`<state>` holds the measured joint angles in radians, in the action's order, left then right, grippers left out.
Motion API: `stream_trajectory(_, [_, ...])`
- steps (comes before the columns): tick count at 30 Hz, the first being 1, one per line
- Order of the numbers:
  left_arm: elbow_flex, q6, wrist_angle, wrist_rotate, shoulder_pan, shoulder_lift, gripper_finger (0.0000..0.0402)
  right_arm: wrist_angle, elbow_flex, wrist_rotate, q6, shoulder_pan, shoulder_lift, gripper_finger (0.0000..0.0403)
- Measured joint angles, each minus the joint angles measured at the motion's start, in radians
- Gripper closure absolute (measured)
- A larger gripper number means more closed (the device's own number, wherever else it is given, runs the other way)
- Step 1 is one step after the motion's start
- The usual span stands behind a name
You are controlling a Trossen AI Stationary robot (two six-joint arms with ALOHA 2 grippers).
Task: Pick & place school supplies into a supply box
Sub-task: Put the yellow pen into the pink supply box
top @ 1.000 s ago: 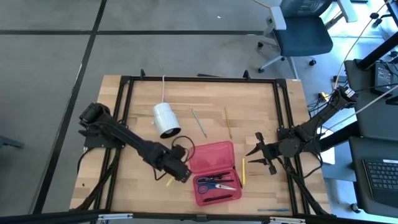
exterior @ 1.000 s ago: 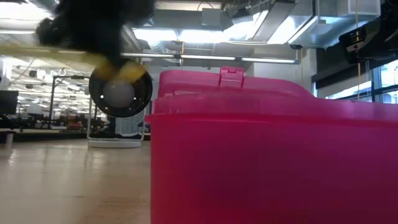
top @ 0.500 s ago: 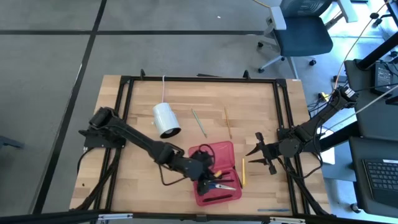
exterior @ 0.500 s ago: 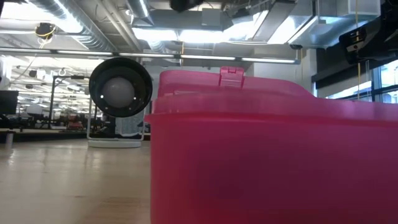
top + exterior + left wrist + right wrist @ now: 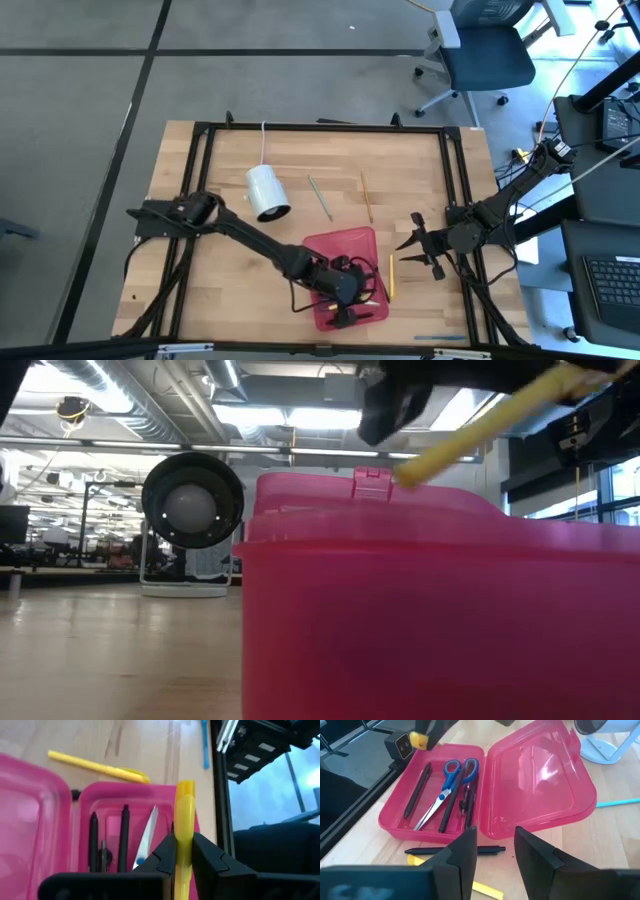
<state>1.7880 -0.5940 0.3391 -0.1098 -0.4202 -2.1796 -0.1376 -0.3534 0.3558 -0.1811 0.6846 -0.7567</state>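
The red supply box (image 5: 340, 248) lies open near the table's near edge, its lid flat on the far side of its tray (image 5: 85, 800). In the tray lie blue-handled scissors (image 5: 447, 785) and black pens (image 5: 417, 790). My left gripper (image 5: 345, 285) hovers over the tray, shut on a yellow marker (image 5: 185, 810). My right gripper (image 5: 412, 245) waits open to the right of the box, touching nothing. A yellow pencil (image 5: 391, 275) lies on the table between them, and a black pen (image 5: 455, 850) lies beside the tray's right wall. My left gripper (image 5: 183, 847) pinches the yellow marker between its two fingers, partway along its barrel (image 5: 183, 837). The capped end (image 5: 185, 787) sticks out past the fingertips. The marker is lifted clear above the tray and tilted, its lower end (image 5: 405, 475) above the box's rim.
A white cylinder with a cord (image 5: 267, 192) stands left of the box's far side. A green pencil (image 5: 320, 197) and a wood-coloured pencil (image 5: 367, 197) lie farther back. A blue pencil (image 5: 440, 337) lies by the near edge. Black frame rails run around the table.
My left gripper has moved from the table left of the box toward the right and now hangs over the tray. It stayed shut on the yellow marker and carried it clear of the table. The right arm kept still.
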Motion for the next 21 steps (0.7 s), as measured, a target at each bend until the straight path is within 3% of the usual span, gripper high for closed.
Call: stream_trajectory(21, [0.006, 0.006, -0.013, -0.032, 0.004, -0.08, 0.0346, -0.007, 0.0, 0.0, -0.023, 0.0, 0.0, 0.0269])
